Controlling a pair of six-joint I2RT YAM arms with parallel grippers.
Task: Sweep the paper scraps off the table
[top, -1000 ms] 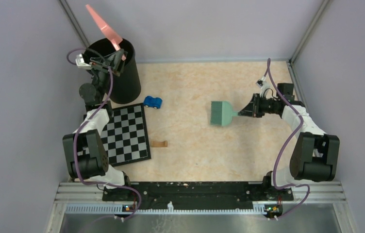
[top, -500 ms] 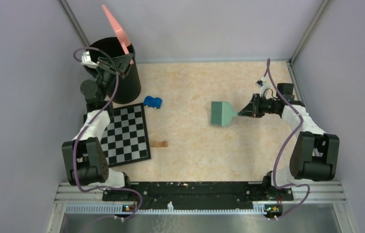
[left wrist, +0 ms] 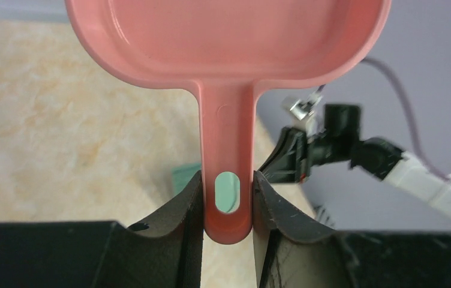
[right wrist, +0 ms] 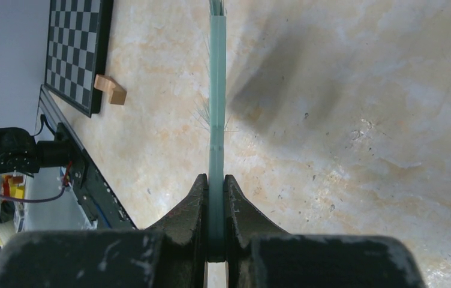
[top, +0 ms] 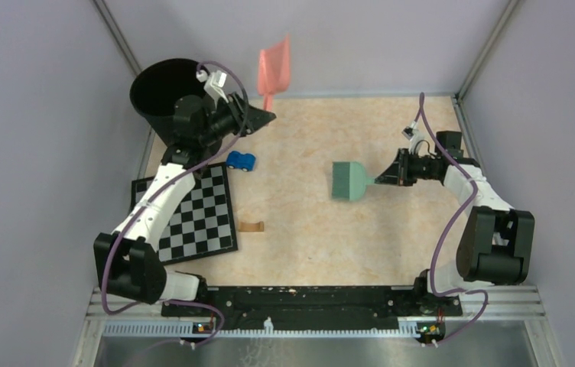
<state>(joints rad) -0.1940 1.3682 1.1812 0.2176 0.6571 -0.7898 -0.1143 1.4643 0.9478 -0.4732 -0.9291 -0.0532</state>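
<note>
Left gripper (top: 268,115): jaws clamped on the handle of the pink dustpan (top: 275,67), one finger either side. The pan is raised in the air, mouth upward, over the far edge of the table (top: 307,229). In the left wrist view we see the fingers (left wrist: 181,210) pressed against the handle's end, just at its hanging hole, with the pan (left wrist: 229,36) filling the top of the view.

Far left corner: black bin (top: 164,92), upright, with the left arm reaching across in front of it. Nearer us, a chequered board (top: 196,214) lies flat along the table's left side. A small blue toy car (top: 240,160) sits just off the board's far right corner. A small wooden block (top: 251,226) lies just beside its right edge.

Right of centre: green brush (top: 347,180), head pointing left and low at the table. We cannot tell whether the bristles touch.

Right gripper (top: 382,178): jaws together on the brush's thin handle (right wrist: 216,90), arm coming in from the right side.

Paper scraps: we cannot make any out on the table in any view.
</note>
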